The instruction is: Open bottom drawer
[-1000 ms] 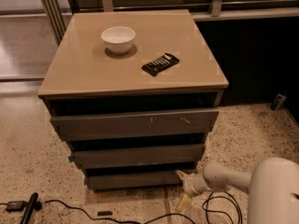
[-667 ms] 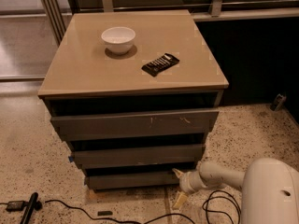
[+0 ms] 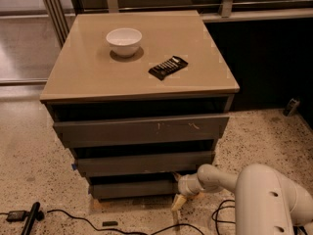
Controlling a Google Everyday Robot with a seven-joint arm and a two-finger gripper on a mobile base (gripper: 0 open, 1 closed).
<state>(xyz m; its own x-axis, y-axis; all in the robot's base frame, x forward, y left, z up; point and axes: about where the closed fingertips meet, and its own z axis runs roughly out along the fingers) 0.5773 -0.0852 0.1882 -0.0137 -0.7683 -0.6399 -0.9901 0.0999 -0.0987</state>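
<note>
– gripper has slid left, up to the right end of the bottom drawer, lowest of the three.
– grabbed it?
– no. drawer hasn't budged yet.

We find the gripper low at the right end of the bottom drawer, but we cannot tell whether it touches the front, because the wrist covers that corner. The drawer's tray body is lost in shadow beneath the mid-width front. The arm is cut off by the lower and right edges. The print on the dark flat packet is too small for us to read. A small dark object on the floor near the right edge is too small to name. The black cables and a black stick-like thing run off the bottom edge.
</note>
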